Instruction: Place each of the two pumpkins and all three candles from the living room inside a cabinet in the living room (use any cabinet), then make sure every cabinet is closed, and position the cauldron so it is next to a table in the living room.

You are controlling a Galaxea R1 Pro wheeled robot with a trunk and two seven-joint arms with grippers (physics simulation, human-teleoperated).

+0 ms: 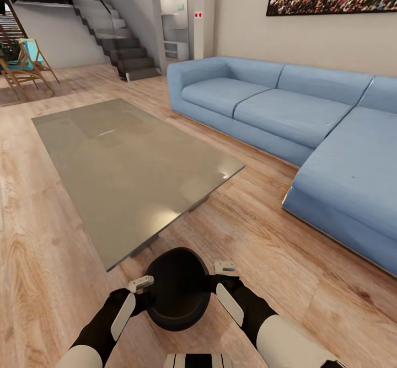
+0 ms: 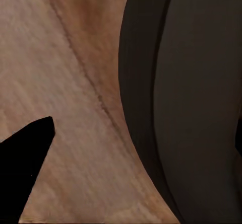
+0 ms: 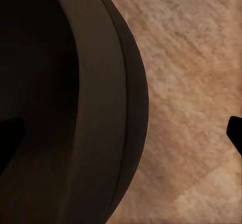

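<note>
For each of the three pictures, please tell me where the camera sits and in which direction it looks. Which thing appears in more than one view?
Head view: from the robot's head, forward and down over the glossy grey coffee table and blue sofa; both dark forearms flank the round black cauldron.
Left wrist view: near the left gripper, facing the cauldron's outer wall above wooden floor; one black fingertip shows.
Right wrist view: near the right gripper, facing the cauldron's rim.
Shared: cauldron and floor.

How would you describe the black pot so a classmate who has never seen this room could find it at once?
Start at the blue sofa, then the low grey glossy table before it. Just off the table's near corner, the cauldron sits between the left gripper and right gripper. It is the one round, matte black, wide-mouthed thing above the pale wooden floor.
</note>
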